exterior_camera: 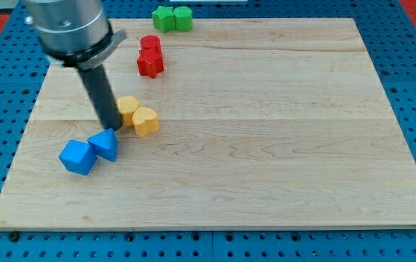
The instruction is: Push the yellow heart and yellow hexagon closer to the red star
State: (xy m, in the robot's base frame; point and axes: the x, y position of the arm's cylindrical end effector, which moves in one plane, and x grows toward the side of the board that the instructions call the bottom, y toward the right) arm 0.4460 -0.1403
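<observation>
The yellow heart [146,121] lies left of the board's middle, with the yellow hexagon [127,108] touching it on its upper left. The red star [150,63] sits above them near the view's top, with a red cylinder [150,44] touching it from above. My tip [113,128] is at the end of the dark rod, just left of the yellow hexagon and right above the blue triangle [106,145]. The tip is close to both; contact with either cannot be told.
A blue cube-like block [76,156] lies left of the blue triangle, touching it. Two green blocks [173,18] sit at the board's top edge. The wooden board [280,145] is ringed by a blue perforated table.
</observation>
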